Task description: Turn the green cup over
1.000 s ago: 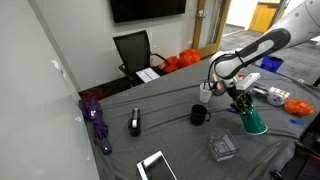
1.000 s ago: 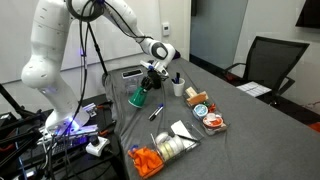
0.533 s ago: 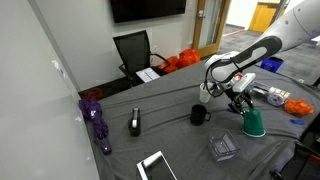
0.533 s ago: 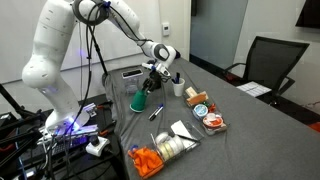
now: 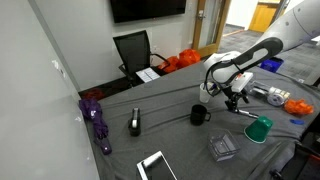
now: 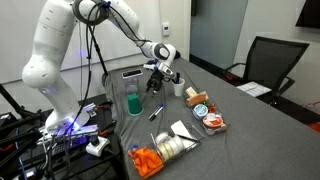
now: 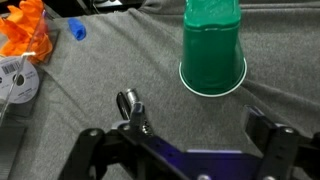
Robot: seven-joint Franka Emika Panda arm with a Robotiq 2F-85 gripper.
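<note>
The green cup (image 5: 259,129) (image 6: 133,101) rests free on the grey cloth, touched by nothing. In the wrist view the green cup (image 7: 212,45) lies ahead of my fingers, its wide rim nearest them and its narrow end pointing away. The exterior views show that the narrow end is up. My gripper (image 7: 195,125) is open, with a marker pen lying on the cloth by its left finger, not held. In both exterior views the gripper (image 5: 237,100) (image 6: 157,80) hangs a little above and beside the cup, apart from it.
A black mug (image 5: 199,115) and a white cup with pens (image 6: 178,86) stand close by. Orange pieces (image 7: 25,30) and a tape roll (image 7: 14,82) lie to one side. A clear box (image 5: 222,147), a tablet (image 5: 155,166) and a purple umbrella (image 5: 97,121) share the table.
The gripper, shut on the tilted green cup a second ago, has opened and let it go. The cup now rests on the cloth and the gripper has drawn back from it.
</note>
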